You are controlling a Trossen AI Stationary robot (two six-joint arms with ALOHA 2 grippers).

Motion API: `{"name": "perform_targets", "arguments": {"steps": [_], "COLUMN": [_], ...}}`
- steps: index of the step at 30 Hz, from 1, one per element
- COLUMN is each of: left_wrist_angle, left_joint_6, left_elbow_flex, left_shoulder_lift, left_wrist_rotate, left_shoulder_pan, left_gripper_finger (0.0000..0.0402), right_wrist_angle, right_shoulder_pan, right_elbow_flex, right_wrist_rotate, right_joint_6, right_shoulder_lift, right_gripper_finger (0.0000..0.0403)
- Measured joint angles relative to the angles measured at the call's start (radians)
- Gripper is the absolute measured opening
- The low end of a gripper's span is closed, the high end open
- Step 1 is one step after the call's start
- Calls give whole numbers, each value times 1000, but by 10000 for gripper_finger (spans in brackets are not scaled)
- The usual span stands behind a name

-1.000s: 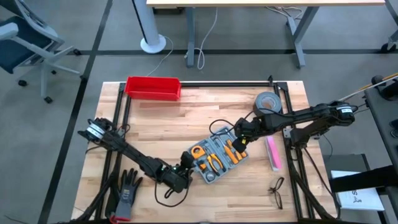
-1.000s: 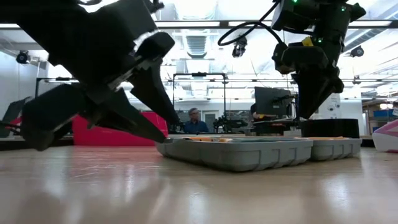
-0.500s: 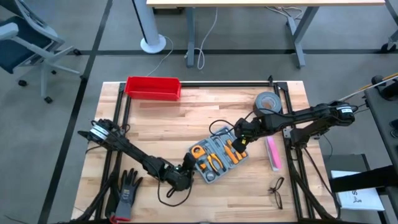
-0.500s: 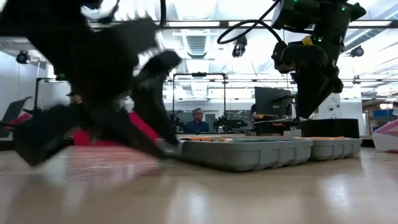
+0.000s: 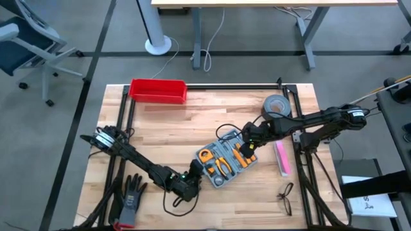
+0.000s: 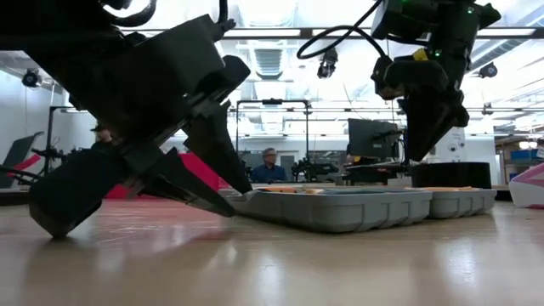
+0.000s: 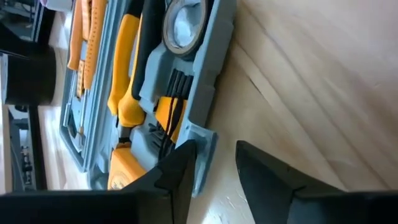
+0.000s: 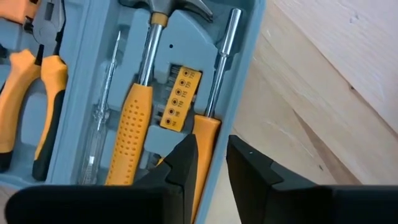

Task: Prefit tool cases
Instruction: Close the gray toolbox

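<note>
Near the middle of the pale wooden table (image 5: 167,128) lies the open grey-blue plastic hinged tool case (image 5: 226,162), both halves flat, with orange-handled tools in its moulded slots. The left gripper (image 5: 192,177) sits low at the case's front-left corner; in the left wrist view its 2 fingers straddle the corner rim with a narrow gap, one fingertip (image 7: 186,163) against the case wall, yet an actual pinch cannot be told. The right gripper (image 5: 246,146) hangs over the case's right edge; the right wrist view shows its 2 fingers slightly parted around that rim, and a firm grip cannot be confirmed there either. At table height the left arm reaches only the left end of the case's near side. A red rectangular bin (image 5: 158,90) stands at the far left edge.
</note>
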Motion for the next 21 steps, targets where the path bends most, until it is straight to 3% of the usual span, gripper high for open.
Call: {"name": "perform_targets", "arguments": {"steps": [11,21], "left_wrist_angle": [3,6], "left_joint_6": [0,11], "left_elbow_flex": [1,1], "left_shoulder_lift": [5,5], "left_wrist_rotate": [-49,-78], "left_shoulder_pan": [0,11], "left_gripper_finger": [96,108], "right_wrist_angle": [16,23], "right_shoulder_pan": [6,6], "right_elbow_flex": [0,0], "right_wrist_rotate": [0,-12], "right_joint_6": [1,5], "right_shoulder_lift": [0,0], "right_gripper_finger": [77,63]}}
